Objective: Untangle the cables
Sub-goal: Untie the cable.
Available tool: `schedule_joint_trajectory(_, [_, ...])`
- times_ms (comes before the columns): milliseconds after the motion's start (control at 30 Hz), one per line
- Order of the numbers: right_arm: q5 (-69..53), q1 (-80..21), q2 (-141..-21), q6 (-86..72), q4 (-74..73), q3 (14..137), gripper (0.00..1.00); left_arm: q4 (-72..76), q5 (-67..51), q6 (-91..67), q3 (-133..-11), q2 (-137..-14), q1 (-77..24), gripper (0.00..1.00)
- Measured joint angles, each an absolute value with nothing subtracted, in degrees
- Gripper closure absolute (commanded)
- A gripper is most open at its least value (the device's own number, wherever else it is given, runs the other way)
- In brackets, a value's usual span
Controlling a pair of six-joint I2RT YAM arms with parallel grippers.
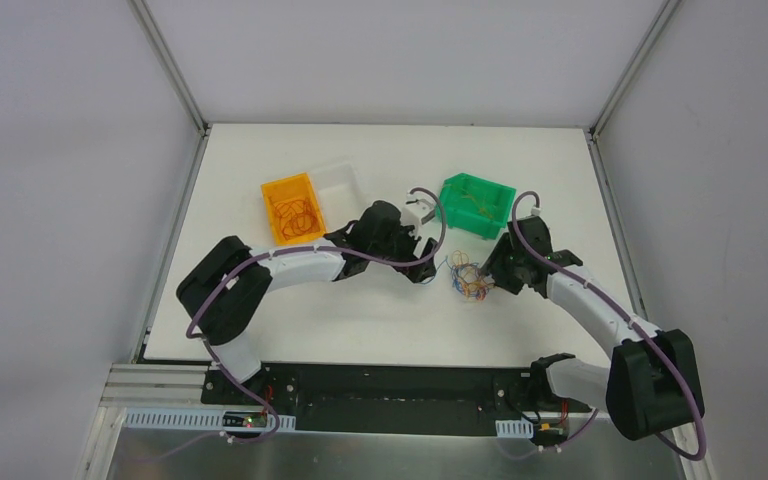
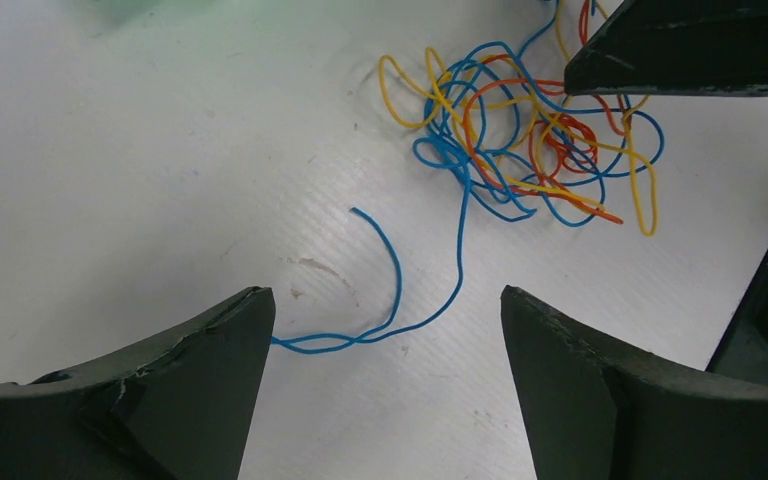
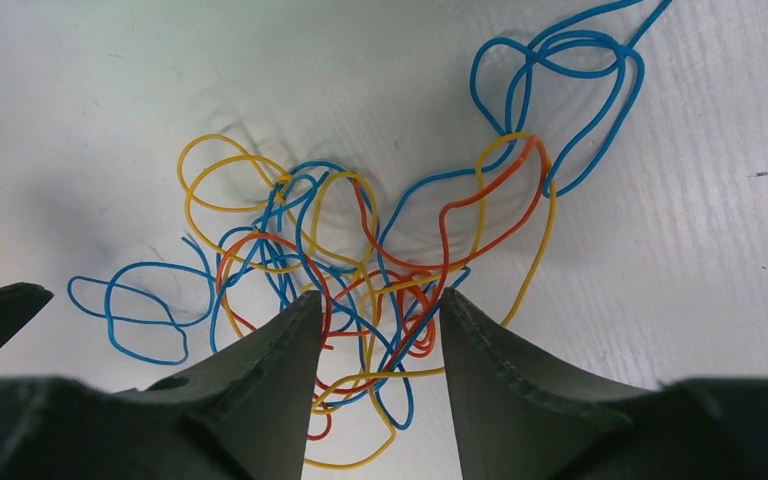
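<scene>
The cables are a small clump of thin blue, yellow-orange and red wires on the white table. In the left wrist view the clump lies ahead, and one blue strand trails from it down between my fingers to the left fingertip. My left gripper is wide open just above the table, left of the clump. My right gripper is open partway, its tips down in the clump with several strands between them; it sits at the clump's right side.
An orange bin holding orange wires stands at the back left. A green bin stands at the back right, close behind the right gripper. The right gripper's finger shows over the clump in the left wrist view.
</scene>
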State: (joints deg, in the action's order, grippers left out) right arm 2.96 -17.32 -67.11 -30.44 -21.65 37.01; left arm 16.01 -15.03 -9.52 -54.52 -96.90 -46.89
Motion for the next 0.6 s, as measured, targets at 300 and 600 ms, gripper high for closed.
schedule_joint_trajectory(300, [0.2,-17.3,-66.3,-31.2,-21.8,37.0,0.74,15.5,-22.8,-9.6,-60.4,-103.9,-46.9,0.27])
schedule_joint_trajectory(600, [-0.5,-17.3,-63.5,-30.3,-21.7,36.9,0.37,11.9,-25.9,-10.5,-65.5,-108.5,-46.9,1.00])
